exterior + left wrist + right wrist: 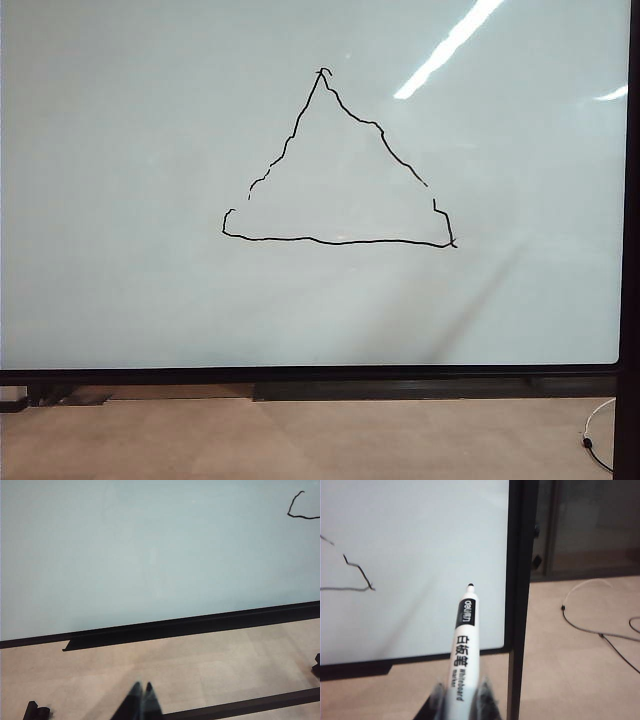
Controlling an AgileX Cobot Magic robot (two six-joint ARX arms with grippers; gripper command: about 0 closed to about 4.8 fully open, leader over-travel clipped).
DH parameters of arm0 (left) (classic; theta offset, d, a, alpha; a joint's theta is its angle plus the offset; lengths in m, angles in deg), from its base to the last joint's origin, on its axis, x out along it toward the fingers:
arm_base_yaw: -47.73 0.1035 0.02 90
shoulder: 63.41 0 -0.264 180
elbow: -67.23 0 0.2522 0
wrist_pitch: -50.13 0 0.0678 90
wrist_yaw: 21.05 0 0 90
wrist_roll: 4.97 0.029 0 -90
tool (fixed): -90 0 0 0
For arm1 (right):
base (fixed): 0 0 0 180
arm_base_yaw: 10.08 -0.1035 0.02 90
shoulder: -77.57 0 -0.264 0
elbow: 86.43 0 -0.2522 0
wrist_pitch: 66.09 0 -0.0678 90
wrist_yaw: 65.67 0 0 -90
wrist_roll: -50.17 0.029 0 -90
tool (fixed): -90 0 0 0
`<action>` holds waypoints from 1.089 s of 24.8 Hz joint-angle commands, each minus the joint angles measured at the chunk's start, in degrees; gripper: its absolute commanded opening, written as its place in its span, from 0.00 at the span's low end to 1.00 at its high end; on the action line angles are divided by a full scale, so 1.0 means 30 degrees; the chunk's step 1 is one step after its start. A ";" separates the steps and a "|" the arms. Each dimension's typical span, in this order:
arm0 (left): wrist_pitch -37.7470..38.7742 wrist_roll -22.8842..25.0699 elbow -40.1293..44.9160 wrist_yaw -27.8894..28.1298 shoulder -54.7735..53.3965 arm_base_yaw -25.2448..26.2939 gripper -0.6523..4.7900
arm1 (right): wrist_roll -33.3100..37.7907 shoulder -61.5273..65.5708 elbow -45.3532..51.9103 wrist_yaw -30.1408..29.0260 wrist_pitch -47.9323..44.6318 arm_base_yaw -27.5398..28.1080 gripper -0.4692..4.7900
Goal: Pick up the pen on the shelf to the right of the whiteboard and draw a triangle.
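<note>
Exterior view: the whiteboard [120,200] fills nearly the whole picture, its black frame along the lower and right edges, with bare floor below. The triangle [338,240] sits in the middle of it, drawn in a thin wobbly black line. Small gaps show low on the left side and low on the right side. Neither arm appears here, so both seem to be pulled back from the board. The drawing looks finished apart from those gaps.

Left wrist view: the left gripper [142,687] shows only as two dark fingers [134,700] pressed together at the tips, holding nothing. It hangs low, aimed at the board's lower frame across the floor. One corner of the triangle shows at the edge of this picture.

Right wrist view: the right gripper [461,692] pinches the pen [464,640] by its lower barrel. The pen's black tip points toward the board's lower right corner, clear of the surface. The cap is off.

Risks, as a judgement: the uncapped tip could leave a stray mark if the arm swings near the board. The pen could also slip, since the fingers hold only its rear end.
</note>
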 commanded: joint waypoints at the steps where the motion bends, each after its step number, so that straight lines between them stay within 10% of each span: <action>1: 0.0117 0.0015 -0.0051 -0.0015 0.0015 -0.0007 0.11 | -0.0044 -0.0007 -0.0087 0.0073 -0.0612 -0.0007 0.08; 27: 0.0117 0.0015 -0.0051 -0.0015 0.0015 -0.0007 0.11 | -0.0044 -0.0007 -0.0087 0.0029 0.0226 -0.0015 0.08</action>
